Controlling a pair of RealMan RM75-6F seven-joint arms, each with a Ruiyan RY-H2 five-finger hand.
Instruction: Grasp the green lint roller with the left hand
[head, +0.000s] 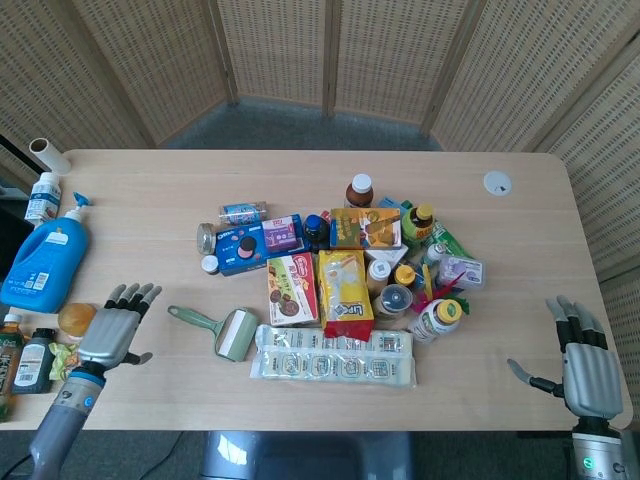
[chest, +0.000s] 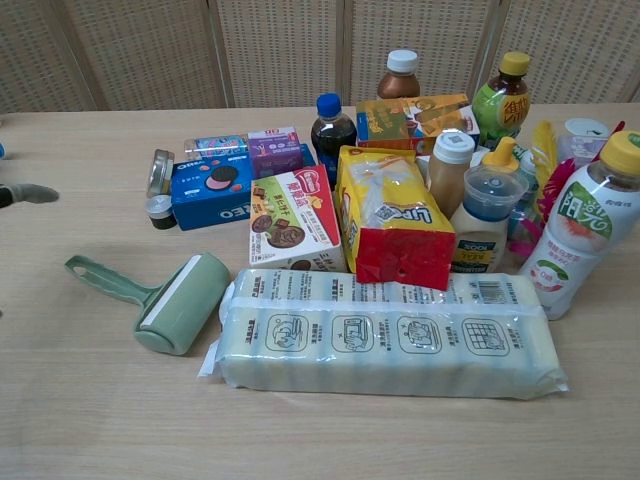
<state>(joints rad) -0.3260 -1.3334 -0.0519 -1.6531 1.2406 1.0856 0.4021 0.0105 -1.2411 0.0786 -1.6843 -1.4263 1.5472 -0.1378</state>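
The green lint roller lies flat on the table, handle pointing left and roller head against a long clear packet; the chest view shows the lint roller at lower left. My left hand hovers open just left of the handle, fingers spread, not touching it. Only one fingertip of it shows at the chest view's left edge. My right hand stays open near the table's front right corner, holding nothing.
A long clear packet lies right of the roller. Boxes, bottles and jars crowd the middle, including a biscuit box. A blue detergent jug and small bottles stand at the left edge. The tabletop is pale wood.
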